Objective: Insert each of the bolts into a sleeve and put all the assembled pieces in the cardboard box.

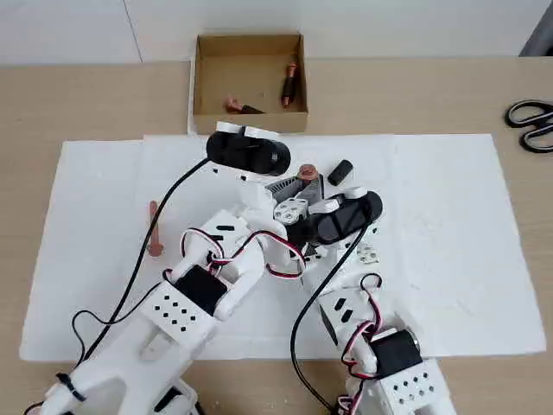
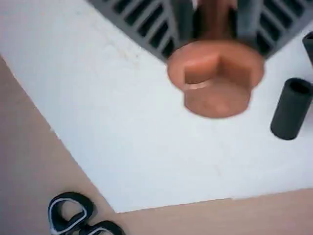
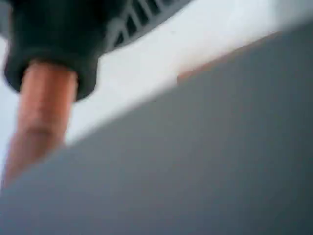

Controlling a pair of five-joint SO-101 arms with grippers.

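Left wrist view, left hand [image 2: 215,22] clamps bolt [image 2: 215,81], head pointing out past tips, rt hand [image 1: 294,207] grip unclear.

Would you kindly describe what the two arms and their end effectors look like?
Both the left arm and right arm have white plastic shells with black servo blocks. Twisted red, white and black wires loop between joints, and a black cable trails from each wrist. Base panels carry rows of small round holes. The left end effector has ribbed grey fingers.
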